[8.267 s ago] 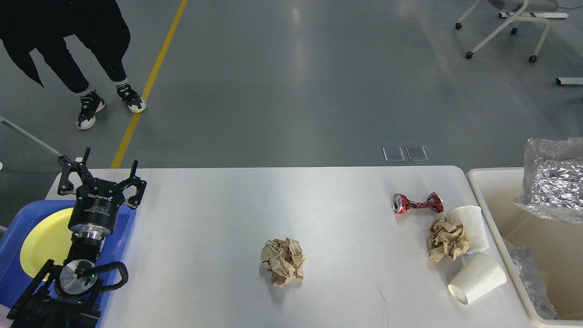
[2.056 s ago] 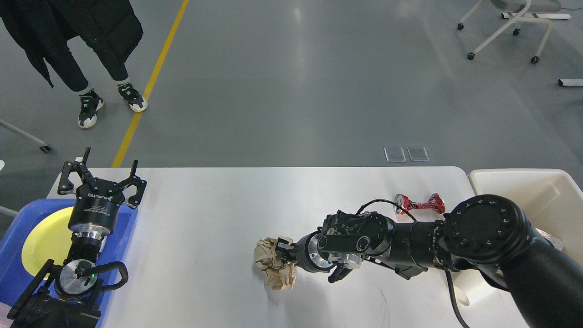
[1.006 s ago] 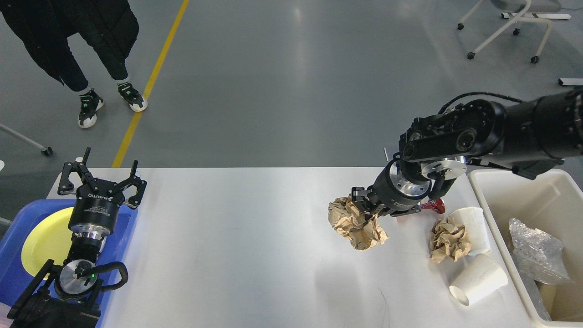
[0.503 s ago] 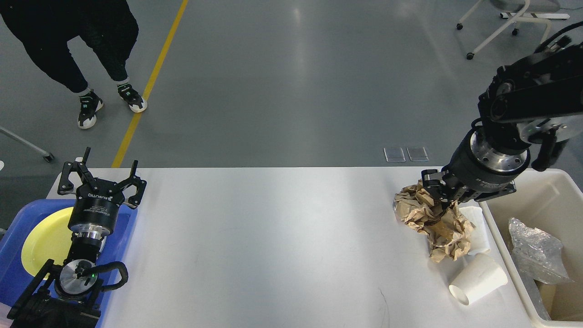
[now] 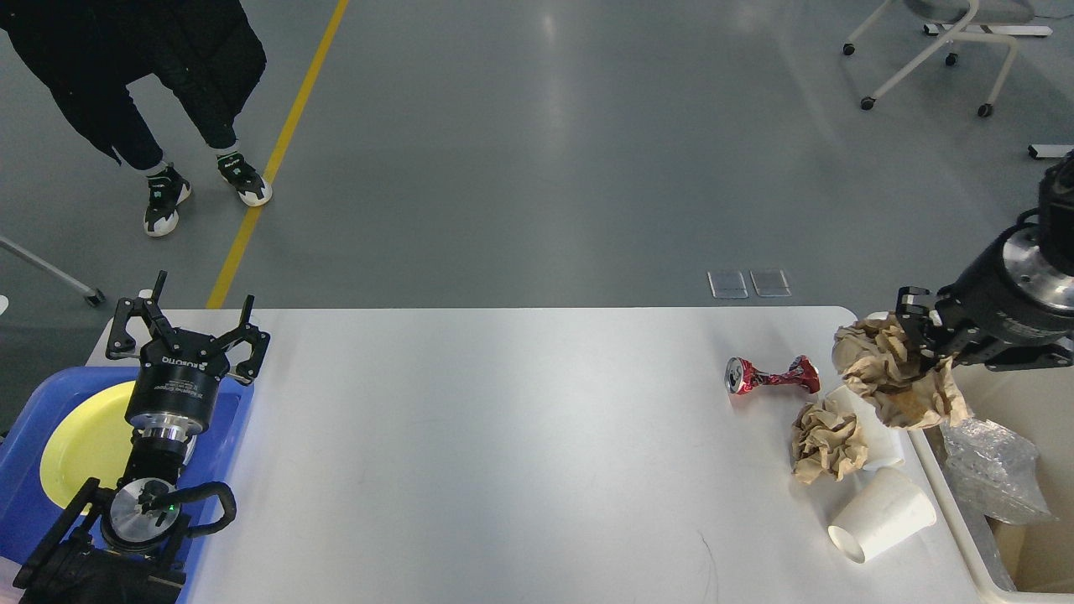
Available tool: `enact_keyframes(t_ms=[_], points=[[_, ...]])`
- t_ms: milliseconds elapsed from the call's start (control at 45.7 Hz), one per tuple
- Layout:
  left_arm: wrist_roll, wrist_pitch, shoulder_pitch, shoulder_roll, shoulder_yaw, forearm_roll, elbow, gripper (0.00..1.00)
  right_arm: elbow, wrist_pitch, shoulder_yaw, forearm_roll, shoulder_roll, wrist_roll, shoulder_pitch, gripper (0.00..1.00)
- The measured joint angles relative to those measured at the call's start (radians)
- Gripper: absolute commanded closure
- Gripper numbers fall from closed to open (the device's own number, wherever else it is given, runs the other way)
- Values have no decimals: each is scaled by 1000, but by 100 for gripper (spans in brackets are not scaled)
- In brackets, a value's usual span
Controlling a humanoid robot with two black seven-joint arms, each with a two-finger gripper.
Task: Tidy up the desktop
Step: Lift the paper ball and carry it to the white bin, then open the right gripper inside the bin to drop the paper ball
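Note:
The white desktop (image 5: 503, 436) fills the lower view. My right gripper (image 5: 923, 335) is shut on a crumpled brown paper ball (image 5: 898, 373), held in the air over the desktop's right edge, beside the cream bin (image 5: 956, 512). On the desktop near that edge lie a crushed red can (image 5: 770, 375), a second brown paper wad (image 5: 825, 440) and two white paper cups (image 5: 881, 513), one partly hidden behind the held ball. My left gripper (image 5: 189, 323) stands open at the far left, above the blue tray (image 5: 21, 449), holding nothing.
A yellow plate (image 5: 84, 440) lies in the blue tray. Clear crumpled plastic (image 5: 990, 470) sits inside the bin. A person in black (image 5: 151, 92) stands on the floor beyond the left corner. A wheeled chair base (image 5: 931, 59) is at the far right.
My right gripper has carried the brown paper ball from the middle of the desktop up and rightward to its right edge. The left arm has not moved.

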Motion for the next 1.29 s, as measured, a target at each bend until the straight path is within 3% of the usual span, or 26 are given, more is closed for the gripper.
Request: enact_keyframes(t_ms=[284, 503, 678, 984, 1115, 1290], points=[[0, 2, 0, 0, 0, 0, 0, 4, -313, -27, 51, -142, -315, 3, -271, 100], [0, 2, -1, 0, 0, 0, 0, 4, -582, -168, 288, -155, -368, 7, -691, 100], [0, 2, -1, 0, 0, 0, 0, 4, -834, -279, 520, -155, -304, 9, -1058, 100], [0, 2, -1, 0, 0, 0, 0, 4, -1306, -506, 671, -139, 8, 10, -1524, 100], [0, 2, -1, 0, 0, 0, 0, 4, -1374, -593, 673, -134, 67, 9, -1600, 100], [0, 2, -1, 0, 0, 0, 0, 4, -1384, -617, 680, -133, 88, 9, -1639, 100]])
